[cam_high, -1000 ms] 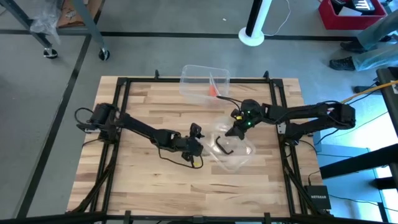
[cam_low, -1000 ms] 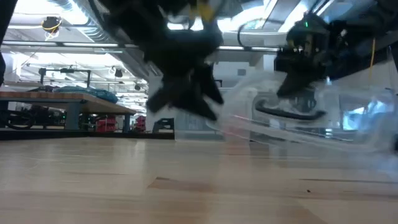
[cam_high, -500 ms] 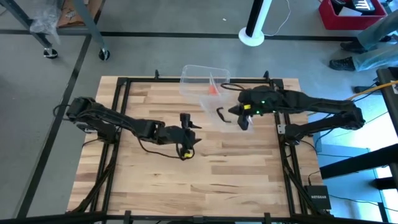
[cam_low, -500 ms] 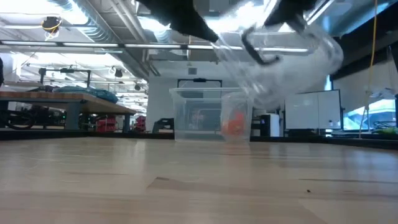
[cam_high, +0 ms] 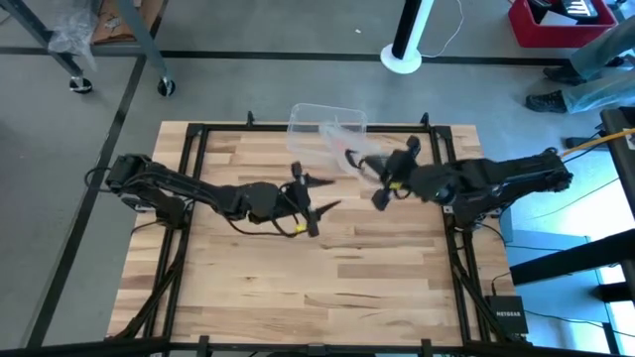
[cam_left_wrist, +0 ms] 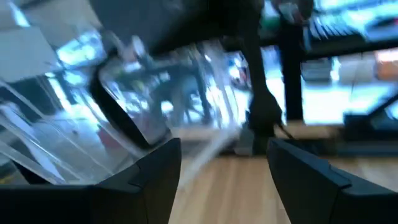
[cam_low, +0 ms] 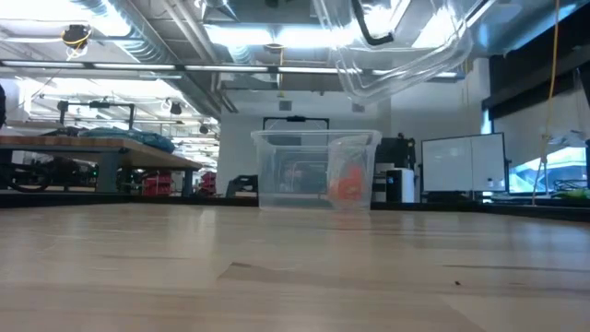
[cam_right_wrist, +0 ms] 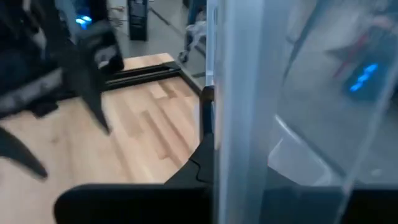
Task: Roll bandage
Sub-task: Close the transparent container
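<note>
Right gripper [cam_high: 380, 184] closed on clear lid [cam_low: 406, 46], lifted above table. Left gripper [cam_high: 316, 196] wide open, empty, mid-table. Orange bandage [cam_low: 347, 185] inside clear box [cam_low: 277, 175]. Advice: set lid aside, clear of box.

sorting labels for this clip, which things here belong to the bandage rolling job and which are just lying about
For the job:
bandage, inside the box
left gripper, open
right gripper, holding the lid

Just about:
clear box, far table edge
clear lid, lifted
</note>
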